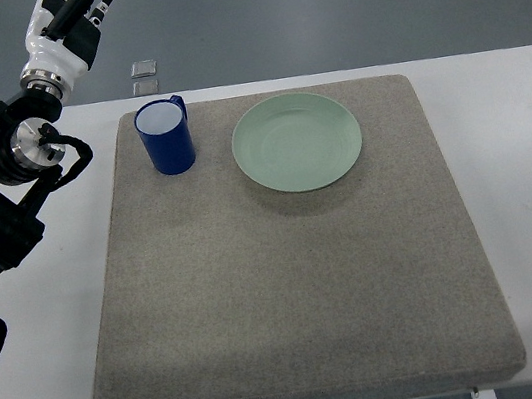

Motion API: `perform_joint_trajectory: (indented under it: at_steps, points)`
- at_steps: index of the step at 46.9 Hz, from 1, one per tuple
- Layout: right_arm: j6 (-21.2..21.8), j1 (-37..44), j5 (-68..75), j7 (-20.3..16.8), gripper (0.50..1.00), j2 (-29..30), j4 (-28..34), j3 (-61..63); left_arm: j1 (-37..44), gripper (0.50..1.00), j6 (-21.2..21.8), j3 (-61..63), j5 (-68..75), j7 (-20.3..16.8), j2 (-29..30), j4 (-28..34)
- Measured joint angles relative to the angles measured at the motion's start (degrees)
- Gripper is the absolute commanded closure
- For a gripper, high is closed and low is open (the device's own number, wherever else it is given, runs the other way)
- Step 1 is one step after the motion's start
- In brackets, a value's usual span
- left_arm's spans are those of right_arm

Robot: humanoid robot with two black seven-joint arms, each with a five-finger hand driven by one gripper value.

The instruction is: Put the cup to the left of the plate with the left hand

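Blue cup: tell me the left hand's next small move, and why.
Probably just draw the left hand back to rest. The blue ceramic cup stands upright on the grey felt mat, left of the pale green round plate and apart from it. The hand is up past the white table's far edge, holding nothing, so the placement looks done.

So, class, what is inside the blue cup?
Nothing visible: the blue cup stands upright on the grey mat, showing a pale, bare inner bottom. Its near inner wall is hidden by the rim.

Bright, even light; soft shadows.
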Motion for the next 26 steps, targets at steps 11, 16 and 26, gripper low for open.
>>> perform_joint_trajectory:
  at_steps: [11, 16, 26]
  points:
    - [0.0, 0.0, 0.0, 0.0, 0.568, 0.0, 0.0, 0.0, 0.01, 0.501, -0.09, 0.57, 0.08, 0.0, -0.09, 0.17]
    - [0.0, 0.0, 0.0, 0.0, 0.568, 0.0, 0.0, 0.0, 0.01, 0.504, -0.09, 0.67, 0.09, 0.0, -0.43, 0.13]
    - [0.41, 0.02, -0.24, 0.0, 0.568, 0.0, 0.21, -0.04, 0.01, 0.501, -0.09, 0.61, 0.09, 0.0, -0.38, 0.09]
